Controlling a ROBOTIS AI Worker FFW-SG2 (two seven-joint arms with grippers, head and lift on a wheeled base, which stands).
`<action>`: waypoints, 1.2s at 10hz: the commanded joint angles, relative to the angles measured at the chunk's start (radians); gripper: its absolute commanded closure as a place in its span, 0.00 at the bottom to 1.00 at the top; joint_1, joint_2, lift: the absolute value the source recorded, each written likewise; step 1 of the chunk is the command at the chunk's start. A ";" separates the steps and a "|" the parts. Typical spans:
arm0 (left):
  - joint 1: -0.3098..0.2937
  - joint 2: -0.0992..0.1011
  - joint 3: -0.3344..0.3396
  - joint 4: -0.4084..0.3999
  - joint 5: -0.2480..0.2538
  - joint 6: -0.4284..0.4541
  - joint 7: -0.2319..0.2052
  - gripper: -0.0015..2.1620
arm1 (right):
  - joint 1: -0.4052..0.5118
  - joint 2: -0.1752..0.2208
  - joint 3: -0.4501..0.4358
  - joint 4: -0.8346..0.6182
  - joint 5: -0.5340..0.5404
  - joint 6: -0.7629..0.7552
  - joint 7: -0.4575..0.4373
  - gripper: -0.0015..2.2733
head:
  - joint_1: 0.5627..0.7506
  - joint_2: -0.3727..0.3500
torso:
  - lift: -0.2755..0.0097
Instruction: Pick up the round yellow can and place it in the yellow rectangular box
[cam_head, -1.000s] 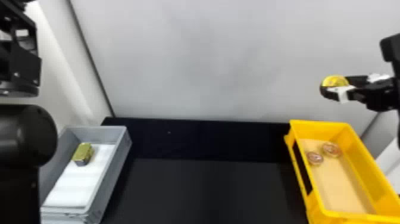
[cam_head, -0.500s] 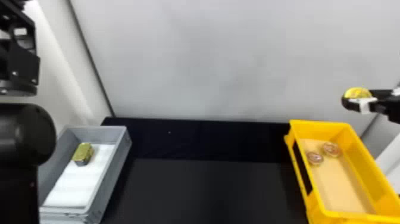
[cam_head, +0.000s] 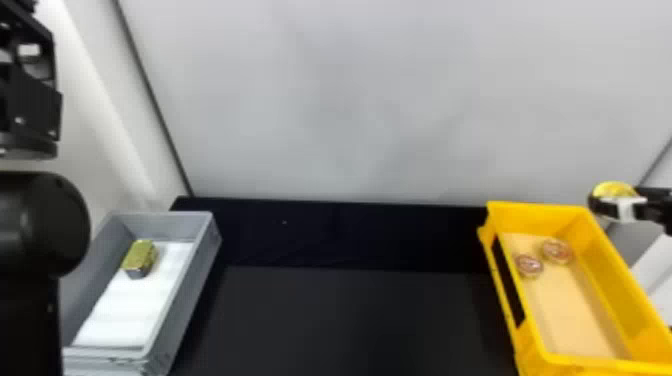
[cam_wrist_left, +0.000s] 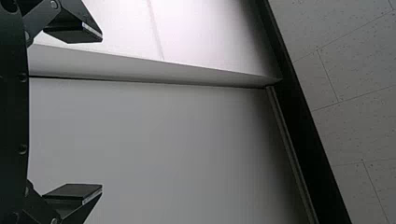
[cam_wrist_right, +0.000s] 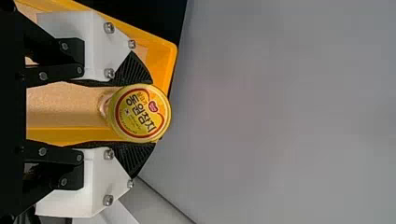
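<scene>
While gripping the can (cam_wrist_right: 142, 113) in the right gripper (cam_wrist_right: 153, 113), just ease inward over the box (cam_head: 595, 260) and lower gently clear of the discs (cam_head: 556, 250), ignoring the wide-open left gripper (cam_wrist_left: 100, 111).

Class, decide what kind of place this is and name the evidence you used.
Probably a robot test or training booth: plain pale panels stand behind a dark work surface, a grey bin and a yellow rectangular box sit at its two ends, and a robot tool holds a round can.
</scene>
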 joint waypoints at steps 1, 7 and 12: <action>0.000 -0.001 0.000 0.000 0.000 0.000 0.000 0.07 | 0.018 -0.013 -0.063 0.097 -0.081 -0.077 -0.008 0.32 | 0.53 0.59 | 0.96; -0.001 -0.004 0.000 0.000 -0.001 0.000 -0.003 0.07 | 0.050 -0.073 -0.074 0.323 -0.349 -0.145 -0.160 0.32 | 0.53 0.59 | 0.96; -0.004 -0.004 -0.001 0.000 -0.001 -0.001 -0.004 0.07 | 0.053 -0.076 -0.071 0.481 -0.388 -0.178 -0.171 0.32 | 0.53 0.59 | 0.96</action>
